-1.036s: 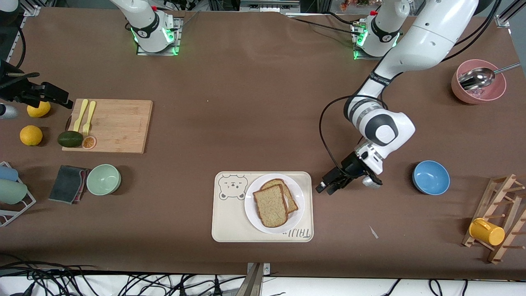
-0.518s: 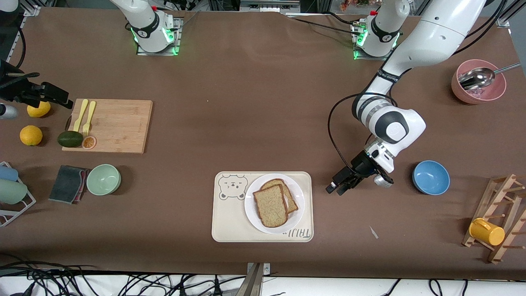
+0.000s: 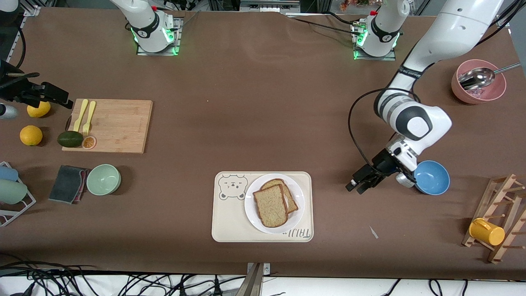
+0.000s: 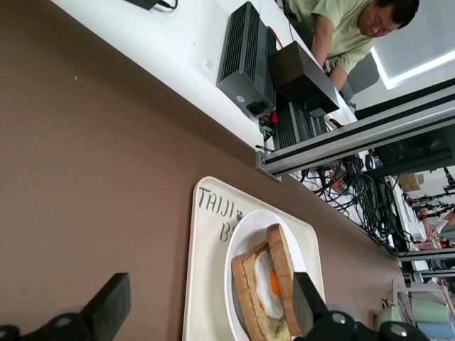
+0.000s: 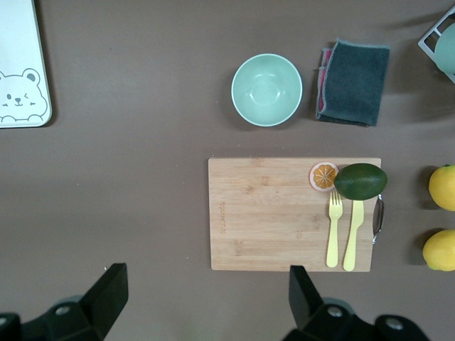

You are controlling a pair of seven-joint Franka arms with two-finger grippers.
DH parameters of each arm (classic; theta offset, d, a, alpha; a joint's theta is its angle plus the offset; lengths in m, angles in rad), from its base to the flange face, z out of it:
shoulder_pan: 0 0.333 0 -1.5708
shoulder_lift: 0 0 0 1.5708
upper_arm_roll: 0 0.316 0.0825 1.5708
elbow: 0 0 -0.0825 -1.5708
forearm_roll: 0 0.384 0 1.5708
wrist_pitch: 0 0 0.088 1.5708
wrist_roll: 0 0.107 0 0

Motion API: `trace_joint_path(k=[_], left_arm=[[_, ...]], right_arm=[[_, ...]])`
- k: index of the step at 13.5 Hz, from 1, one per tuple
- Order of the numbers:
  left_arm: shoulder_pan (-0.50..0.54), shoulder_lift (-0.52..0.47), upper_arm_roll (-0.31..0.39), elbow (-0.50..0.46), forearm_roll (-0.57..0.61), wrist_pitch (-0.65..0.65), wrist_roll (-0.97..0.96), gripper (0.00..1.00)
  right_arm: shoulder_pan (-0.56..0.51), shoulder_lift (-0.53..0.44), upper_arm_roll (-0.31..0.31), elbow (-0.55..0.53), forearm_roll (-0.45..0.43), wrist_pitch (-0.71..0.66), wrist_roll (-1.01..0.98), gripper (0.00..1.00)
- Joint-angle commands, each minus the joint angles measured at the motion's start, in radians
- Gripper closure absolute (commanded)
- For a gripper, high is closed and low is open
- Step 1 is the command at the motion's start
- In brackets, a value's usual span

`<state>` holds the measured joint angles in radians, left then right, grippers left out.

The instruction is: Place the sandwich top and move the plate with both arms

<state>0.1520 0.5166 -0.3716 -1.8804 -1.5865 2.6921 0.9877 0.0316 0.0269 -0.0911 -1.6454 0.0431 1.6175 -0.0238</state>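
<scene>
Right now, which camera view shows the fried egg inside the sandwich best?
The left wrist view: it looks from the side, so the fried egg shows between the slices. In the front view the sandwich top covers it. The right wrist view shows no sandwich.

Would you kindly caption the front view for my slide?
Sandwich top rests on the plate; open left hand hovers beside the blue bowl.

A robotics lab: aluminium framing [image 4: 370, 131], tangled cables [image 3: 45, 279], black electronics boxes [image 4: 245, 60]; toy food on brown table [image 3: 254, 123].
</scene>
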Motion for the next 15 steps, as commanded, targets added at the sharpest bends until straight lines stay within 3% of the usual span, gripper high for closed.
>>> trace_joint_path(k=[1,5,15], left_arm=[[0.063,-0.089,-0.012,-0.058,0.223,-0.084,-0.246,0.0],[0.126,-0.153,-0.004,-0.054,0.583,-0.25,-0.548,0.0],[0.271,-0.389,0.0,-0.043,1.253,-0.707,-0.889,0.0]], right_arm=[[0.002,0.007,-0.004,0.022,0.02,-0.013,-0.002,0.0],[0.002,0.007,-0.006,0.022,0.02,-0.011,-0.002,0.0],[0.002,0.007,-0.004,0.024,0.02,-0.01,-0.002,0.0]])
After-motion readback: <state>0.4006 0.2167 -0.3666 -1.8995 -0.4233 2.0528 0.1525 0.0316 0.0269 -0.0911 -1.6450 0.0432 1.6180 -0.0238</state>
